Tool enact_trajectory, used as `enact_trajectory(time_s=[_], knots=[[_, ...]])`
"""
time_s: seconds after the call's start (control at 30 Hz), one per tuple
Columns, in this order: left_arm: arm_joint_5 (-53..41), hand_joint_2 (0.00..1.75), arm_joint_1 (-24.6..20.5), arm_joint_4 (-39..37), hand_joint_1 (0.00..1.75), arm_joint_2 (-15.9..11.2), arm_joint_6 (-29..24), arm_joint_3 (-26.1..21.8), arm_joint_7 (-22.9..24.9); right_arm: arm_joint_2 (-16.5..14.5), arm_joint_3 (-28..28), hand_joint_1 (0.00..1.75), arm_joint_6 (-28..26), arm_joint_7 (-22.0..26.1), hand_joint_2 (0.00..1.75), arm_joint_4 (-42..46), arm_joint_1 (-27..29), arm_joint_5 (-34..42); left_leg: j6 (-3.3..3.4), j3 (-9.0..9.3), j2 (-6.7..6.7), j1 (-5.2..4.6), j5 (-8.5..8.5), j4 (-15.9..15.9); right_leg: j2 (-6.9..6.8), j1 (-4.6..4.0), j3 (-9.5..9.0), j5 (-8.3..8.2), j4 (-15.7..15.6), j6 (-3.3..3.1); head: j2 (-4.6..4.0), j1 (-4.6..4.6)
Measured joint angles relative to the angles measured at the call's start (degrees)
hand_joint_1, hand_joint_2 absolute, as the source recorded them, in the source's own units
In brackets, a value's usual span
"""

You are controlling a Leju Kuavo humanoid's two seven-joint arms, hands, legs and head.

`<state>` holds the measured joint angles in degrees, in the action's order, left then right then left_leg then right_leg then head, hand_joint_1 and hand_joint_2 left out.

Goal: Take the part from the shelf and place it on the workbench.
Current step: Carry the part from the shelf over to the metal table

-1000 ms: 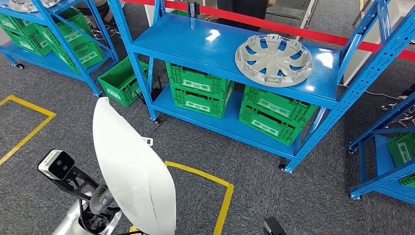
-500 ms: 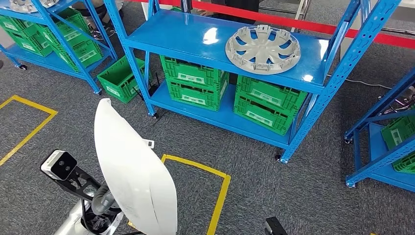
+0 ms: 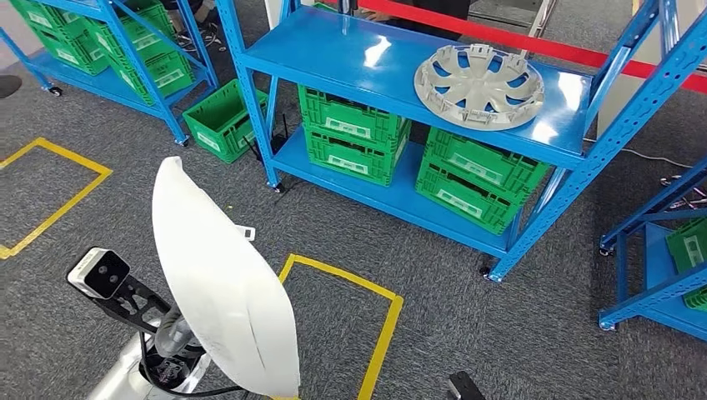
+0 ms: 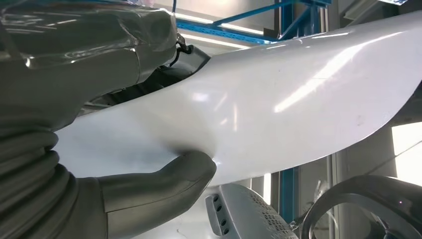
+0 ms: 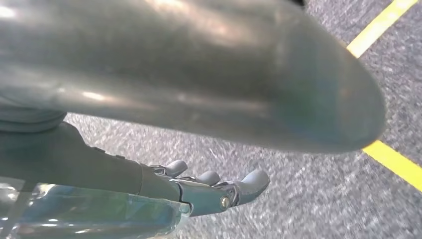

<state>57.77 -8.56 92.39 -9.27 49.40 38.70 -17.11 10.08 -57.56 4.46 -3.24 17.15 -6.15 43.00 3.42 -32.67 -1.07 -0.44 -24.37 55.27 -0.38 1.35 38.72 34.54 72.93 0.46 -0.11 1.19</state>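
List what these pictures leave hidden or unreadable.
- Left hand: the head view has its fingers behind the large white curved panel; the left wrist view shows a thumb pressed on the panel.
- Panel's lower end: cut off by the head view's bottom edge.
- Right hand: the thick grey thumb across the right wrist view is blurred.
- White labels on the green plastic crates: too small to read.

Workshop storeroom: blue steel shelving, green crates, floor tape.

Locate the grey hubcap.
Head view, upper right: the grey hubcap lies flat on the blue shelf's top deck, above the green crates.
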Motion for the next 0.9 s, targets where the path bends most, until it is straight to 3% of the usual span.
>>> enact_trajectory(time_s=[0.03,0.07,0.13,0.2,0.27,0.3,0.37,0.47,0.5,0.53,0.57,0.6,0.67,0.73,0.8,0.83,0.9], knots=[[0.0,1.75,0.0,-0.1,1.75,0.0,0.0,0.0,0.0,0.1,0.0,0.0,0.1,-0.1,0.0,0.0,0.0,-0.1,-0.01,-0.09,-0.5,-0.04,0.02,0.2,0.04,0.02,0.19,-0.39,0.4,0.42,0.0,-0.01],[0.0,1.75,0.0,-0.2,1.75,0.0,0.0,0.1,-0.1,0.2,0.0,0.0,0.1,-0.2,0.0,0.0,0.0,-0.1,-0.08,-0.17,-1.06,-0.05,-0.02,0.4,0.16,0.06,-0.78,-1.67,-1.7,1.0,0.0,-0.01],[0.0,1.75,0.0,-0.3,1.75,0.0,0.0,0.2,-0.3,0.2,0.0,0.0,-0.1,-0.2,0.0,0.0,0.0,-0.1,-0.44,-0.57,-2.16,-0.07,-0.27,1.3,1.44,0.27,-4.47,-4.87,-9.5,1.87,0.0,-0.01],[0.0,1.75,0.0,-0.3,1.75,0.0,0.0,0.2,-0.6,0.2,0.0,0.0,-0.5,-0.3,0.0,0.0,0.0,-0.1,-0.98,-1.38,-3.06,-0.16,-0.5,2.4,2.41,0.31,-6.49,-6.31,-14.0,1.65,0.0,0.05],[-0.1,1.75,0.1,-0.3,1.75,-0.1,0.1,0.3,-0.9,0.0,0.0,0.0,-0.9,-0.5,0.0,0.0,0.0,-0.4,-1.46,-2.05,-3.75,-0.1,-0.4,2.8,1.91,0.06,-6.51,-6.48,-14.3,1.02,0.0,0.08],[-0.1,1.75,0.2,-0.4,1.75,-0.1,0.1,0.4,-1.1,-0.1,0.0,0.0,-0.9,-0.7,0.0,0.0,-0.1,-0.6,-1.72,-2.23,-3.68,0.01,-0.43,2.9,1.55,0.11,-6.51,-6.62,-14.3,0.79,0.0,0.06],[-0.3,1.75,0.2,-0.4,1.75,-0.3,0.2,0.4,-1.5,-0.2,0.0,0.0,-1.0,-0.9,0.0,0.0,-0.3,-1.0,-2.44,-3.31,-2.07,0.12,-1.83,4.9,0.76,0.42,-6.57,-6.84,-14.5,0.27,0.0,0.22],[-0.7,1.75,0.2,-0.4,1.75,-0.4,0.3,0.4,-1.8,-0.2,0.0,0.0,-1.0,-1.3,0.0,0.0,-0.3,-1.2,-3.57,-8.04,0.51,0.72,-6.77,15.2,-0.65,0.49,-6.56,-6.86,-14.5,-0.09,0.0,0.44],[-0.8,1.75,0.2,-0.4,1.75,-0.4,0.3,0.4,-1.8,-0.2,0.0,0.0,-1.0,-1.3,0.0,0.0,-0.3,-1.3,-3.78,-9.46,0.76,0.95,-7.69,18.3,-1.2,0.47,-6.53,-6.85,-14.5,-0.09,0.0,0.44],[-0.8,1.75,0.3,-0.4,1.75,-0.5,0.4,0.5,-1.8,-0.2,0.0,0.0,-0.9,-1.4,0.0,0.0,-0.3,-1.4,-3.89,-9.97,0.93,1.13,-7.62,19.4,-1.79,0.46,-6.52,-6.84,-14.5,-0.08,0.0,0.44],[-0.9,1.75,0.3,-0.4,1.75,-0.5,0.5,0.5,-1.9,-0.2,0.0,0.0,-0.9,-1.4,0.0,0.0,-0.3,-1.4,-3.91,-9.29,1.12,1.24,-6.53,18.1,-2.34,0.47,-6.54,-6.83,-14.5,-0.07,0.0,0.45],[-0.9,1.75,0.3,-0.5,1.75,-0.5,0.5,0.4,-1.9,-0.3,0.1,0.0,-0.9,-1.4,0.0,0.0,-0.3,-1.5,-3.79,-7.5,1.55,1.27,-4.76,14.7,-2.84,0.47,-6.58,-6.82,-14.5,-0.05,0.0,0.45],[-1.1,1.75,0.2,-0.5,1.75,-0.5,0.6,0.4,-2.1,-0.4,0.1,0.0,-0.9,-1.4,0.0,0.0,-0.4,-1.7,-3.27,-3.3,3.99,0.85,-2.07,6.6,-3.76,0.25,-6.65,-6.78,-14.5,0.07,0.0,0.43],[-1.3,1.75,0.1,-0.5,1.75,-0.5,0.7,0.4,-2.3,-0.4,0.1,0.0,-0.9,-1.4,0.0,0.0,-0.4,-1.9,-2.65,-1.71,5.36,0.17,-1.54,3.0,-4.72,-0.04,-6.67,-6.7,-14.6,0.47,0.0,0.42],[-1.4,1.75,0.1,-0.5,1.75,-0.6,0.9,0.4,-2.4,-0.5,0.1,0.0,-0.9,-1.3,0.0,0.1,-0.5,-2.0,-1.95,-1.7,4.07,-0.09,-1.28,2.6,-5.66,-0.06,-6.81,-6.66,-14.8,1.11,0.0,0.43],[-1.4,1.75,0.1,-0.4,1.75,-0.6,0.9,0.4,-2.5,-0.5,0.2,0.0,-0.9,-1.3,0.0,0.1,-0.6,-2.0,-1.57,-1.44,3.44,-0.03,-0.96,2.2,-5.26,0.03,-6.79,-6.42,-14.7,1.34,0.0,0.39],[-1.4,1.75,0.0,-0.4,1.75,-0.5,1.0,0.4,-2.5,-0.5,0.2,0.0,-0.9,-1.3,0.0,0.2,-0.6,-2.1,-0.71,-0.86,2.15,0.2,-0.2,1.3,-2.83,0.11,-5.37,-4.48,-11.3,1.12,0.0,0.21]])
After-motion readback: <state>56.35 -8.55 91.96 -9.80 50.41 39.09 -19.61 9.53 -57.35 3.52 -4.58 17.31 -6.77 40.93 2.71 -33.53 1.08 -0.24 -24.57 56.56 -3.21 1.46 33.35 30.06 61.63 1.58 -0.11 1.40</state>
